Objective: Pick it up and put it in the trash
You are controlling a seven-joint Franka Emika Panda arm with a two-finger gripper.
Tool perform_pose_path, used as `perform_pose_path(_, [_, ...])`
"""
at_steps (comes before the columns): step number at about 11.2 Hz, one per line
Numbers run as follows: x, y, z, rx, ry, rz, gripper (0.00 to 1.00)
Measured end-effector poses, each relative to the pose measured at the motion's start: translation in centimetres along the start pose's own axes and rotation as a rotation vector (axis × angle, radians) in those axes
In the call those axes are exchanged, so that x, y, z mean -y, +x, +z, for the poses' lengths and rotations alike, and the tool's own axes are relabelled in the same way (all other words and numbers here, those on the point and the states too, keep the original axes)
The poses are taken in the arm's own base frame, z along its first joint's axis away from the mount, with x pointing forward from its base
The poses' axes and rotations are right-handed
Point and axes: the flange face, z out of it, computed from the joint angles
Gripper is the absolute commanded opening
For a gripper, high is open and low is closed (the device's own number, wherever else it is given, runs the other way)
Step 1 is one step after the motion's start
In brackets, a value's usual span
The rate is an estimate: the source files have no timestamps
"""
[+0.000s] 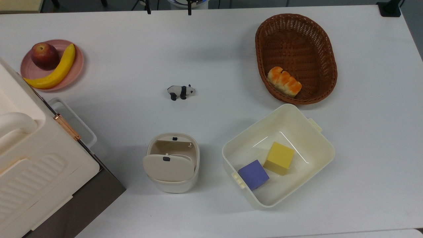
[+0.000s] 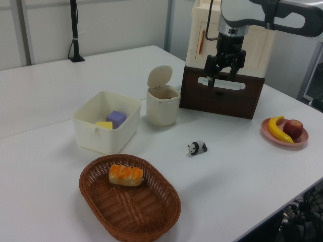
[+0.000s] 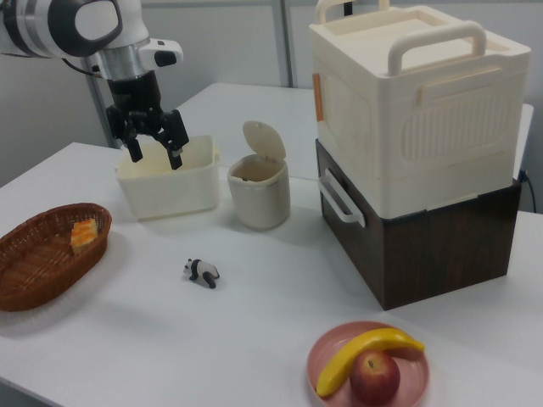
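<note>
Bin (image 1: 173, 162) flap tipped up; tub (image 1: 278, 155) holding two cubes (image 1: 266, 165); basket (image 1: 295, 57) holding bread (image 1: 284, 81); gripper (image 3: 155, 147) spread, empty, raised.

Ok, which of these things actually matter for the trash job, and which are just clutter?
Job:
- trash bin, lid tipped up
- claw, open, empty, in the air
- panda figurine

Clutter:
- wicker basket holding bread
- square tub holding yellow block and purple block
- pink plate with apple and banana
</note>
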Motion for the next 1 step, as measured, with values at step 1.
perform_pose_path(1, [-0.1, 0.0, 0.01, 0.0, 0.0, 0.002, 1.0])
